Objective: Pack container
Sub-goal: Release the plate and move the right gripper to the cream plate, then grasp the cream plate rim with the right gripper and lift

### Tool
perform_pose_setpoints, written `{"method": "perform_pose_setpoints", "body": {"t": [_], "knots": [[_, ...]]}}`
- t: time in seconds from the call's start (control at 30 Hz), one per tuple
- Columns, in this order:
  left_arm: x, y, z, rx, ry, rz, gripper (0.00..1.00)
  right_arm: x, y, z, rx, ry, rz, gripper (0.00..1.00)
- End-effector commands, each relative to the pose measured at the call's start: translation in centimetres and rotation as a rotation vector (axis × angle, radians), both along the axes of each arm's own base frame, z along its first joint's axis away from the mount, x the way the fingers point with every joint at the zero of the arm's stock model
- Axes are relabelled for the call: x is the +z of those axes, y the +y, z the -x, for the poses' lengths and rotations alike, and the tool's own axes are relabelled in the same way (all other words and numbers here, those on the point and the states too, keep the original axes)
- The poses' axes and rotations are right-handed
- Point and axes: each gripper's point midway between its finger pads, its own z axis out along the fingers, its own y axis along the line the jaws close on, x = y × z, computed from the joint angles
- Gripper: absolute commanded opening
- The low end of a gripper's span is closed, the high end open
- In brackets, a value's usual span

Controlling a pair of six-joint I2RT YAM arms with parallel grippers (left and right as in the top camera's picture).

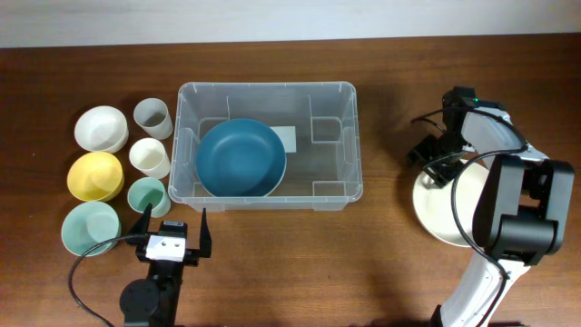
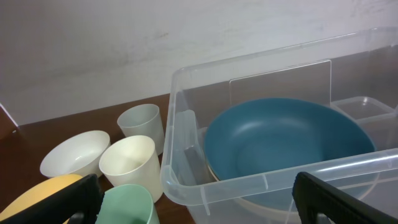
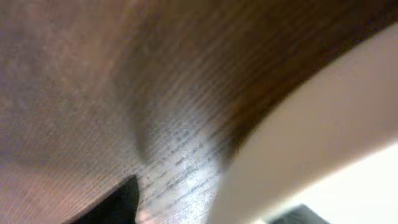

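Note:
The clear plastic container [image 1: 329, 173] stands at the table's middle with a dark blue bowl [image 1: 241, 157] inside its left half and a white label under it. My left gripper [image 1: 173, 227] is open and empty, raised at the container's near left corner. In the left wrist view the container's rim [image 2: 261, 183] and the blue bowl [image 2: 283, 140] fill the right side. My right gripper [image 1: 438, 163] is at the far left edge of a white plate [image 1: 449, 213]. In the right wrist view its fingers [image 3: 211, 208] sit apart with the plate's rim [image 3: 311, 143] between them.
Left of the container stand a white bowl [image 1: 100, 128], a grey cup [image 1: 152, 117], a white cup [image 1: 149, 156], a yellow bowl [image 1: 94, 175], a small green cup [image 1: 146, 195] and a pale green bowl [image 1: 90, 226]. The green cup [image 2: 127, 205] lies between my left fingers' line of view.

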Motion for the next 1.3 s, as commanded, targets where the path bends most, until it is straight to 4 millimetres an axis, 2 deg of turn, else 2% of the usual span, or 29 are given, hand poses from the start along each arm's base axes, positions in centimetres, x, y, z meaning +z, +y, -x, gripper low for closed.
{"method": "perform_pose_setpoints", "body": {"t": [0.0, 0.1, 0.2, 0.27, 0.43, 0.57, 0.73, 0.9, 0.97, 1.07, 1.13, 1.2, 1.23, 1.27], "knots": [[-0.2, 0.0, 0.0, -0.003, 0.001, -0.012, 1.00, -0.8, -0.1, -0.4, 0.022, -0.024, 0.004, 0.37], [-0.2, 0.0, 0.0, -0.003, 0.001, -0.012, 1.00, -0.8, -0.3, -1.8, 0.022, -0.081, 0.014, 0.17], [-0.2, 0.0, 0.0, -0.003, 0.001, -0.012, 1.00, -0.7, -0.5, -3.1, 0.022, -0.136, 0.023, 0.13], [-0.2, 0.0, 0.0, -0.003, 0.001, -0.012, 0.99, -0.5, -0.8, -4.7, 0.046, -0.204, 0.036, 0.04], [-0.2, 0.0, 0.0, -0.003, 0.001, -0.012, 1.00, 1.2, -1.3, -7.5, 0.073, -0.302, 0.056, 0.04], [-0.2, 0.0, 0.0, -0.003, 0.001, -0.012, 1.00, 4.0, -1.1, -10.1, 0.145, -0.399, 0.050, 0.04], [-0.2, 0.0, 0.0, -0.003, 0.001, -0.012, 1.00, 8.8, -0.9, -13.1, 0.218, -0.511, 0.048, 0.04], [-0.2, 0.0, 0.0, -0.003, 0.001, -0.012, 1.00, 13.7, -0.5, -14.8, 0.272, -0.597, 0.038, 0.04], [-0.2, 0.0, 0.0, -0.003, 0.001, -0.012, 1.00, 15.0, -0.3, -15.1, 0.282, -0.620, 0.029, 0.04], [-0.2, 0.0, 0.0, -0.003, 0.001, -0.012, 1.00, 18.9, 0.8, -15.9, 0.347, -0.709, 0.001, 0.04], [-0.2, 0.0, 0.0, -0.003, 0.001, -0.012, 1.00, 20.9, 0.7, -15.8, 0.349, -0.736, 0.013, 0.04], [-0.2, 0.0, 0.0, -0.003, 0.001, -0.012, 1.00, 21.6, 0.3, -15.4, 0.341, -0.722, 0.033, 0.04], [-0.2, 0.0, 0.0, -0.003, 0.001, -0.012, 0.99, 21.2, -0.9, -14.6, 0.319, -0.671, 0.084, 0.07], [-0.2, 0.0, 0.0, -0.003, 0.001, -0.012, 1.00, 20.8, -1.6, -14.1, 0.307, -0.637, 0.114, 0.16]]}}
